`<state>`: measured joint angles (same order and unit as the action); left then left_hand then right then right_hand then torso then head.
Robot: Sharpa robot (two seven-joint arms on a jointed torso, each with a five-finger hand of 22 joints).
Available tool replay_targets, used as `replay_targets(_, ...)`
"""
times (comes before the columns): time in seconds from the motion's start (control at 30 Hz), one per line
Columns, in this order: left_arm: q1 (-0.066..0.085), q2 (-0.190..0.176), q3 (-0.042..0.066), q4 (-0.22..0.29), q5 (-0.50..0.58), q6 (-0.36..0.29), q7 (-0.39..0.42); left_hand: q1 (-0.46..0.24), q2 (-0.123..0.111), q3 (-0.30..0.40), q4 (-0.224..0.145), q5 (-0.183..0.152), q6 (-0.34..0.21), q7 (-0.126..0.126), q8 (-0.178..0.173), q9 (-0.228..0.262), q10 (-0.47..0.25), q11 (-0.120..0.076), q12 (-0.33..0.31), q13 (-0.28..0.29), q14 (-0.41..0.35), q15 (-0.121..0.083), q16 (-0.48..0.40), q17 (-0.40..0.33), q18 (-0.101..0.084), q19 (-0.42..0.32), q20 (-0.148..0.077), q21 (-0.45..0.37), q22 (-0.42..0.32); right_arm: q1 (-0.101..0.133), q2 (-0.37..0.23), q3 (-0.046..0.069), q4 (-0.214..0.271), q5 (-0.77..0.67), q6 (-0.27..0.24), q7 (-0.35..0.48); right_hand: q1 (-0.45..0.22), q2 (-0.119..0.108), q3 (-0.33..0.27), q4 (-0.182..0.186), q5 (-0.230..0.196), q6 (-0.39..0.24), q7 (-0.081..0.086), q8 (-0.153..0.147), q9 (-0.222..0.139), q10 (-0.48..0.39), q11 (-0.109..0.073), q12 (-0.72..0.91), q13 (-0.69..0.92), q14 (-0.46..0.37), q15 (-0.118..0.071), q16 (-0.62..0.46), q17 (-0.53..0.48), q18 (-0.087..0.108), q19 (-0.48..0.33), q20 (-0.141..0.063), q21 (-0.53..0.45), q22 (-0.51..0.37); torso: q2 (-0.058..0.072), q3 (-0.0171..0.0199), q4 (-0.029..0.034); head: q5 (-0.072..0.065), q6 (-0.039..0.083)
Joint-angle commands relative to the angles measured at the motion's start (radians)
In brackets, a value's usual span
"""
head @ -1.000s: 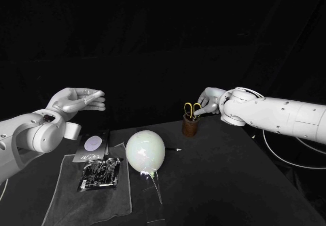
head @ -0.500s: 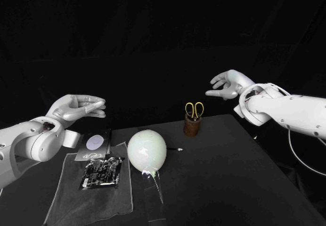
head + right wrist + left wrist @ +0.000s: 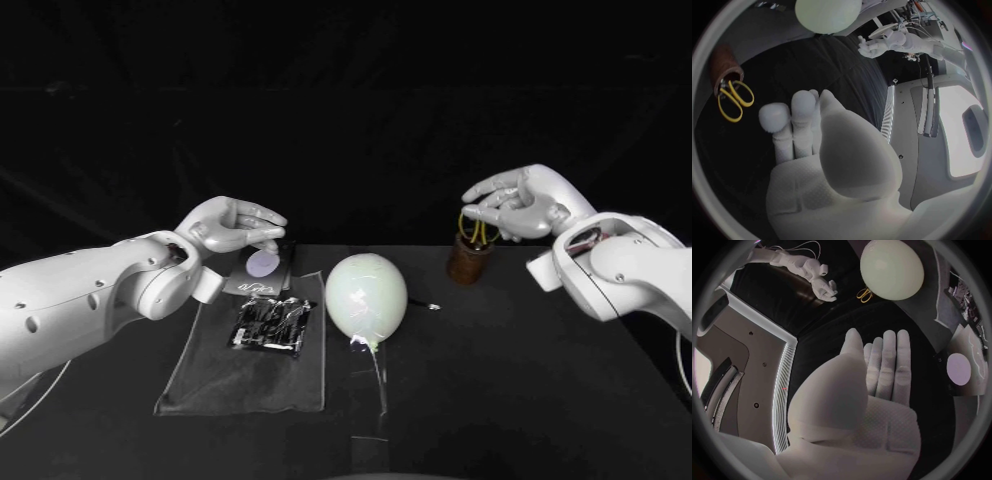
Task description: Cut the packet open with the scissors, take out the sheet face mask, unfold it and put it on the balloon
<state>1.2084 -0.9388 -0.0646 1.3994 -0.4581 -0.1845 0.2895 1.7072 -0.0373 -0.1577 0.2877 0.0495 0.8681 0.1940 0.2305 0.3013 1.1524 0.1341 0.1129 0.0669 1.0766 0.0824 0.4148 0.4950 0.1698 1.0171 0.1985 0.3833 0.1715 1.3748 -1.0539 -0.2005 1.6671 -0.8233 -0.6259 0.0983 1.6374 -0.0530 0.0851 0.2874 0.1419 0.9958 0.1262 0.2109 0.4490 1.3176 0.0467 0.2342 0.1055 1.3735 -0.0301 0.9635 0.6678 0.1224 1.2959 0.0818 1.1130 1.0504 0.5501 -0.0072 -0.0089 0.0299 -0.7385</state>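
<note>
**Right hand** (image 3: 522, 203): empty, fingers loosely parted. It hovers just above the scissors (image 3: 475, 229), on the balloon's right-arm side.

**Scissors:** they stand handles-up in a brown holder (image 3: 469, 262), near the balloon (image 3: 362, 297) but not touching it.
- Risk: a slanted pull on the handles is likely to drag or tip the holder, which looks narrow and light.
- Risk: carried blades-first towards the packet, the scissors pass the balloon, and a low sweep could puncture it.

**Left hand** (image 3: 231, 226): empty, fingers free of everything. It is raised on the balloon's other side, above a dark card with a pale oval (image 3: 260, 268).

**Packet** (image 3: 274, 323): unopened by the look of it. It lies flat on a grey cloth (image 3: 231, 385), just beside the balloon.
- Risk: a clumsy grab may skid the glossy foil across the cloth or nudge the balloon.

**Balloon:** it lies on its side on the black table (image 3: 548, 400). I cannot tell whether it is fixed down. If loose, any bump could roll it away.
</note>
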Motion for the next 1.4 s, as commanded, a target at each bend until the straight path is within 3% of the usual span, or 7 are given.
replay_targets(0.03, -0.013, -0.011, -0.001, 0.019, -0.131, -0.011, -0.02, -0.019, 0.003, -0.012, 0.001, 0.0, -0.006, -0.001, -0.005, -0.002, -0.008, 0.001, -0.004, 0.002, -0.009, 0.001, 0.007, 0.007, 0.009, -0.004, -0.001, 0.005, 0.003, -0.018, 0.019, 0.001, 0.023, -0.038, 0.066, 0.015, -0.013, -0.016, 0.013, 0.003, 0.01, 0.013, -0.008, 0.0, -0.002, 0.034, -0.014, 0.018, 0.023, 0.032, -0.008, 0.048, 0.064, -0.018, 0.031, -0.009, 0.048, 0.053, 0.002, -0.0016, 0.0042, 0.057, -0.019)
replay_targets(0.47, -0.055, -0.044, -0.044, 0.038, -0.407, -0.015, -0.064, -0.055, 0.001, -0.076, -0.003, -0.001, -0.003, 0.02, -0.001, -0.006, -0.053, 0.028, -0.016, 0.004, -0.193, 0.045, -0.032, 0.004, -0.023, -0.179, 0.058, -0.076, -0.032, -0.089, 0.108, 0.0, 0.016, -0.106, 0.1, 0.0, -0.074, -0.037, 0.06, 0.001, -0.017, -0.003, -0.003, -0.038, -0.013, 0.011, -0.012, 0.04, 0.119, 0.059, -0.009, 0.123, 0.16, -0.031, 0.057, -0.016, 0.107, 0.123, 0.001, -0.0024, 0.0103, 0.144, -0.037)
replay_targets(0.73, -0.08, -0.045, -0.052, 0.042, -0.684, -0.062, -0.058, -0.085, -0.109, -0.018, 0.007, -0.001, -0.083, -0.027, -0.035, -0.026, -0.243, 0.059, -0.048, -0.005, -0.394, 0.116, -0.191, -0.087, -0.11, -0.632, 0.095, -0.287, -0.129, -0.105, 0.121, 0.001, -0.005, -0.106, 0.052, 0.024, -0.089, -0.05, 0.099, 0.002, -0.022, -0.038, 0.031, -0.072, -0.022, -0.1, 0.028, -0.053, 0.081, 0.03, 0.023, 0.091, 0.121, -0.022, 0.021, 0.009, 0.062, 0.083, 0.002, -0.0023, 0.0083, 0.163, -0.038)
replay_targets(0.9, -0.097, -0.039, -0.054, 0.047, -0.826, -0.103, -0.065, -0.118, -0.214, -0.016, 0.012, 0.0, -0.199, -0.096, -0.08, -0.059, -0.364, 0.022, -0.057, -0.009, -0.624, 0.096, -0.299, -0.211, -0.112, -0.704, 0.096, -0.316, -0.134, -0.107, 0.119, 0.001, -0.008, -0.099, 0.037, 0.031, -0.099, -0.06, 0.112, 0.001, -0.023, -0.055, 0.046, -0.087, -0.025, -0.143, 0.046, -0.09, 0.058, 0.017, 0.038, 0.081, 0.108, -0.018, 0.006, 0.021, 0.044, 0.067, 0.002, -0.0023, 0.0085, 0.164, -0.04)
replay_targets(0.97, -0.111, -0.035, -0.055, 0.047, -0.891, -0.116, -0.076, -0.14, -0.262, -0.056, 0.016, 0.003, -0.27, -0.11, -0.105, -0.08, -0.554, -0.017, -0.067, -0.019, -0.725, 0.075, -0.338, -0.263, -0.11, -0.732, 0.094, -0.327, -0.136, -0.108, 0.117, 0.001, -0.008, -0.097, 0.033, 0.033, -0.105, -0.066, 0.12, 0.001, -0.024, -0.065, 0.054, -0.095, -0.027, -0.153, 0.054, -0.103, 0.047, 0.01, 0.045, 0.078, 0.102, -0.015, -0.005, 0.028, 0.031, 0.056, 0.002, -0.0021, 0.0088, 0.164, -0.039)
replay_targets(1.2, -0.15, -0.022, -0.057, 0.028, -1.012, -0.12, -0.117, -0.19, -0.272, -0.07, 0.014, 0.001, -0.342, -0.081, -0.126, -0.101, -0.664, -0.044, -0.072, -0.023, -0.79, 0.048, -0.363, -0.297, -0.104, -0.746, 0.088, -0.333, -0.136, -0.109, 0.114, 0.001, -0.006, -0.093, 0.028, 0.034, -0.113, -0.079, 0.134, -0.001, -0.025, -0.089, 0.067, -0.114, -0.03, -0.173, 0.068, -0.124, 0.027, -0.004, 0.057, 0.072, 0.09, -0.01, -0.019, 0.042, 0.014, 0.043, 0.002, -0.0029, 0.009, 0.163, -0.041)
replay_targets(1.4, -0.163, -0.008, -0.057, 0.003, -1.056, -0.1, -0.152, -0.185, -0.271, -0.065, 0.014, 0.002, -0.322, -0.04, -0.118, -0.093, -0.644, -0.018, -0.063, -0.018, -0.751, 0.034, -0.354, -0.279, -0.083, -0.693, 0.071, -0.319, -0.126, -0.11, 0.11, 0.001, -0.005, -0.09, 0.031, 0.032, -0.114, -0.079, 0.135, -0.001, -0.025, -0.09, 0.068, -0.114, -0.03, -0.173, 0.068, -0.125, 0.026, -0.006, 0.057, 0.071, 0.088, -0.009, -0.021, 0.043, 0.012, 0.041, 0.002, -0.0035, 0.0087, 0.158, -0.047)
